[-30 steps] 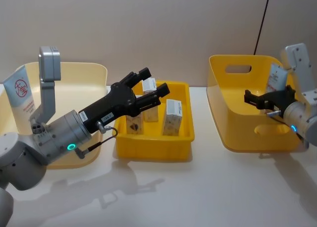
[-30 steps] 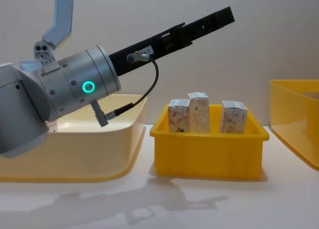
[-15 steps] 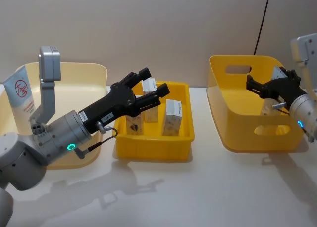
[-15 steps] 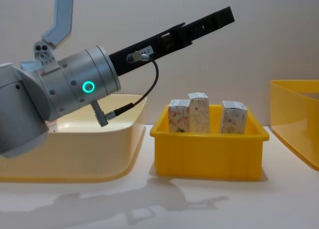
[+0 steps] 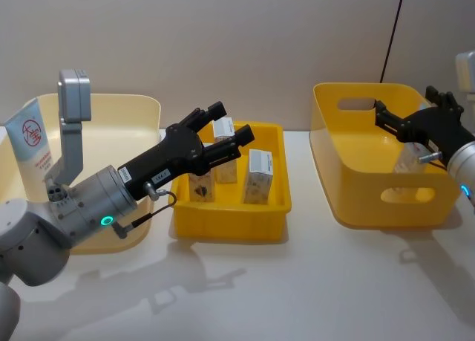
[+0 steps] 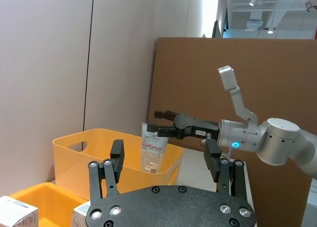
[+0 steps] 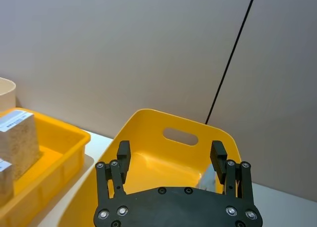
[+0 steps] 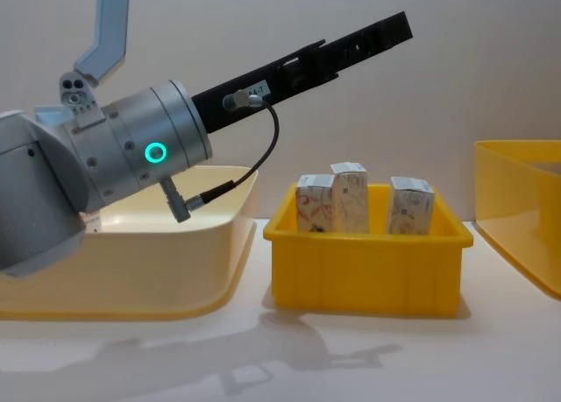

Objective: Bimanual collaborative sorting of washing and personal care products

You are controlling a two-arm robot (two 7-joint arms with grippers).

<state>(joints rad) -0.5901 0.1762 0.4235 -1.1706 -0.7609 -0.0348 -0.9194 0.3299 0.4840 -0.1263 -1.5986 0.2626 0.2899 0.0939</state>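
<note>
1. A pale-blue tube [image 6: 152, 153] is seen standing, slightly tilted, inside the deep yellow bin [image 5: 349, 177] at 3 o'clock on the worktop [image 5: 297, 281].
2. The right claw [image 5: 382, 117] is held above that bin with its fingers spread, and nothing is pinched. In the head view the tube lies at about 5 o'clock from the claw's tips.
3. In the left wrist view the tube's top is seen just beside the claw's lower finger; whether they touch cannot be told.
4. Three white cartons [image 5: 258, 176] are stood upright in the small yellow tray [image 5: 230, 226] at the worktop's centre. The left claw [image 5: 228, 121] is held over them, spread and empty.
5. In the chest view that claw is shown well above the carton tops, whereas in the head view claw and cartons overlap.
6. A second tube [image 5: 30, 140] is propped in the cream bin [image 5: 141, 111] at 9 o'clock.
</note>
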